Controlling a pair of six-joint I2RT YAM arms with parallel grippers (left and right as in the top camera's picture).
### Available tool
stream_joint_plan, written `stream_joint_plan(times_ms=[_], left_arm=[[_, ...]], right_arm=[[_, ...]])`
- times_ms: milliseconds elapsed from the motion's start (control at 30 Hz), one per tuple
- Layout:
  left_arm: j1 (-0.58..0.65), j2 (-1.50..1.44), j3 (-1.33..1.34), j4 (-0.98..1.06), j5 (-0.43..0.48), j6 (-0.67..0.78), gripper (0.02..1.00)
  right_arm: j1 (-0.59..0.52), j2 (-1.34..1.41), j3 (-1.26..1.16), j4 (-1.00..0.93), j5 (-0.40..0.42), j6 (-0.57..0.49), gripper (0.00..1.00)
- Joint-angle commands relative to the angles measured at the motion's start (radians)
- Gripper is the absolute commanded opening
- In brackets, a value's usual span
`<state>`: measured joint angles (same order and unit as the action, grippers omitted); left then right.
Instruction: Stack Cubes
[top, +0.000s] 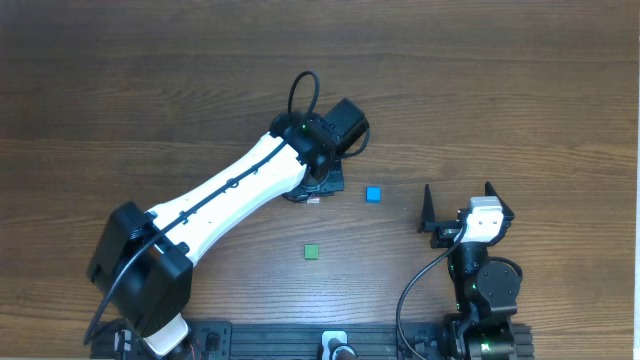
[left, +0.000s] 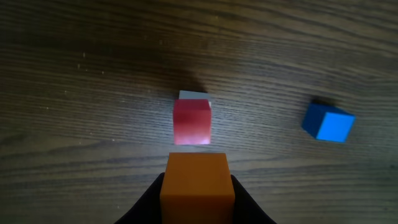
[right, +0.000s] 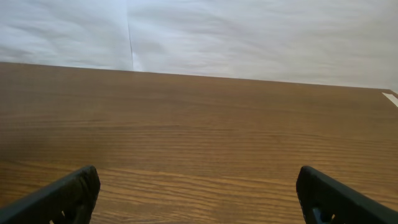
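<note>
The left gripper (left: 198, 194) grips an orange cube (left: 197, 180) close by a red cube (left: 192, 121). A blue cube (left: 328, 122) lies apart. The right gripper (top: 460, 207) gapes wide, holding nothing

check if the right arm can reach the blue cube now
Probably yes: the blue cube lies near the open right gripper with nothing between them; the left gripper, holding the orange cube, hangs over the red cube, aside.
</note>
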<state>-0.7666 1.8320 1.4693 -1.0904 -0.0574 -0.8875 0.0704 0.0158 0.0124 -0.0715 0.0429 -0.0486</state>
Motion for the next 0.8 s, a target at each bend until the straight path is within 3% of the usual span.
stream_joint_plan(times_ms=[33, 800], left_arm=[[0.012, -0.011, -0.024, 0.006, -0.011, -0.015, 0.084], [0.012, 0.063, -0.029, 0.052, -0.004, -0.019, 0.095]], right_arm=[[-0.004, -0.011, -0.007, 0.000, -0.009, 0.010, 0.991], [-0.004, -0.011, -0.007, 0.000, -0.009, 0.010, 0.991]])
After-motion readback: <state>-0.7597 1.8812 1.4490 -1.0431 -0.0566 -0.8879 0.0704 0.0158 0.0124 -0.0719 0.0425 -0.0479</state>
